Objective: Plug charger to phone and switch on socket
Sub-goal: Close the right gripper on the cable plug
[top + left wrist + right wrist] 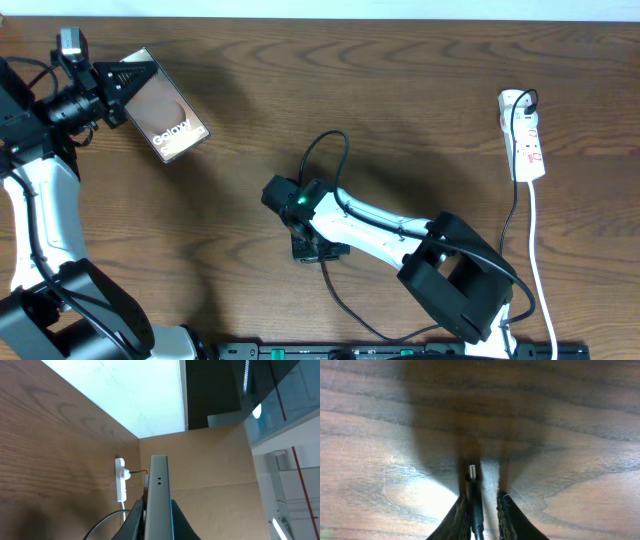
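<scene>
The bronze-brown phone (170, 122) with white "Galaxy" lettering is at the far left, held by one end in my left gripper (128, 88), which is shut on it. In the left wrist view the phone (159, 492) shows edge-on between the fingers (156, 522). My right gripper (282, 195) is at the table's middle, open a little around the thin black charger cable (335, 150). Its small plug tip (473, 472) sticks out ahead of the fingers (482, 510), just above the wood. The white socket strip (524, 135) with red markings lies at the far right; it also shows far off in the left wrist view (120, 480).
The charger cable trails from my right gripper toward the front edge (345, 300). A black lead is plugged into the socket's top end (522, 100). The socket's white cord (538, 260) runs down the right side. The table is dark wood (400, 90).
</scene>
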{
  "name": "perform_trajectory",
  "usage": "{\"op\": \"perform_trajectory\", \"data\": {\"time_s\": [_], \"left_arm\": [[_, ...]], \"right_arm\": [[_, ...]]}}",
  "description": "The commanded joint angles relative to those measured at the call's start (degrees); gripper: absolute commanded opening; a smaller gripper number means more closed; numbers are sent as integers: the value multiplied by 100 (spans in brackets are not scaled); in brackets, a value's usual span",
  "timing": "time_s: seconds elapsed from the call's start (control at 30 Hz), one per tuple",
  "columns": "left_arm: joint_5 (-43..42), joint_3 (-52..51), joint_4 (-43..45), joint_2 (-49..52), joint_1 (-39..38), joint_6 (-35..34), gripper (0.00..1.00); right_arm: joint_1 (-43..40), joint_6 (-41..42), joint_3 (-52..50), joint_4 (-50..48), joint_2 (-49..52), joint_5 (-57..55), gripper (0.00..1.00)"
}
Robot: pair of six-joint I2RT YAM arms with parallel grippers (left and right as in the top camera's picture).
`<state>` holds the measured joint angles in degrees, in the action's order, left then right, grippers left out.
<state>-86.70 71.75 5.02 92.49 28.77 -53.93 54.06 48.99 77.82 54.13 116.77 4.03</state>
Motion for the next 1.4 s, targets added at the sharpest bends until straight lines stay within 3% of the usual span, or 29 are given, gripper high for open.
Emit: {"op": "perform_trajectory", "data": {"time_s": [0.0,1.37], "left_arm": [[-116,24,48,-17,9,33,8],[-116,26,48,-17,9,33,8]], "right_arm": [[-39,28,-70,-57,59,-85,15],[-195,26,-37,-59,57,-52,1]]}}
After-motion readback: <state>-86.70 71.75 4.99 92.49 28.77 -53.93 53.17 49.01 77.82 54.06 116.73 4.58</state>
